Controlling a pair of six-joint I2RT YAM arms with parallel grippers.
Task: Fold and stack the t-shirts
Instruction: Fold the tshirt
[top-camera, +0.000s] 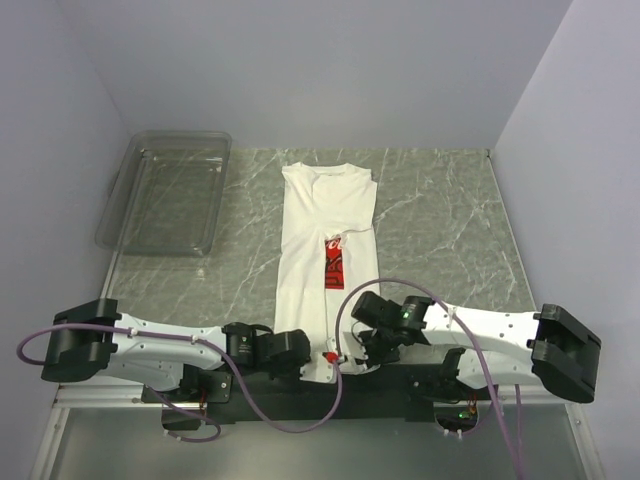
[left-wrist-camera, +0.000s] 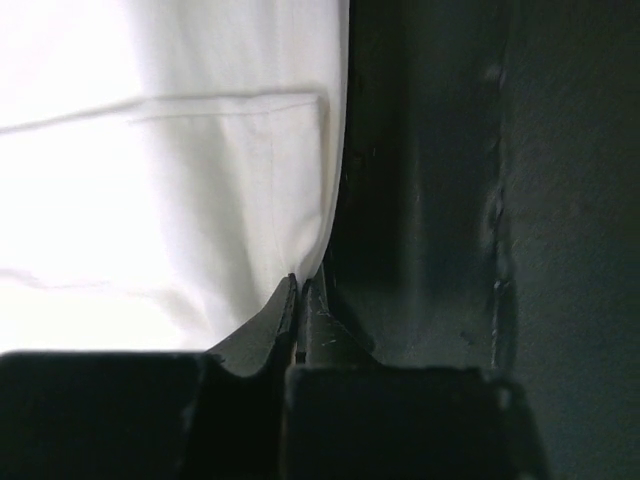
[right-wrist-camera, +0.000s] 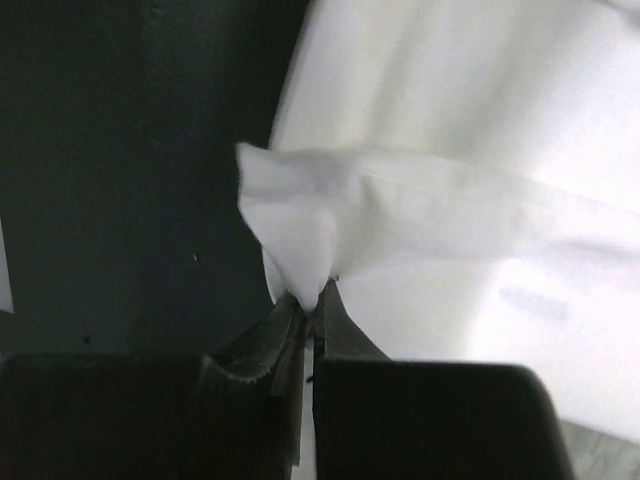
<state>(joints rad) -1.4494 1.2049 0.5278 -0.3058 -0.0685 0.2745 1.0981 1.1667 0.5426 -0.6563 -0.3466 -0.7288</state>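
Note:
A white t-shirt (top-camera: 325, 215) with a red print (top-camera: 333, 262) lies folded into a long narrow strip down the middle of the table, collar at the far end. My left gripper (top-camera: 305, 362) is at its near left hem corner. In the left wrist view the jaws (left-wrist-camera: 300, 285) are shut with the white cloth's (left-wrist-camera: 170, 180) edge pinched at their tips. My right gripper (top-camera: 350, 358) is at the near right hem corner. In the right wrist view it (right-wrist-camera: 310, 298) is shut on a bunched point of white fabric (right-wrist-camera: 320, 220).
A clear plastic bin (top-camera: 170, 190) stands at the far left of the marble table (top-camera: 440, 220). The dark mounting bar (top-camera: 330, 392) of the arms runs just under the shirt's near hem. Grey walls close in the sides and back.

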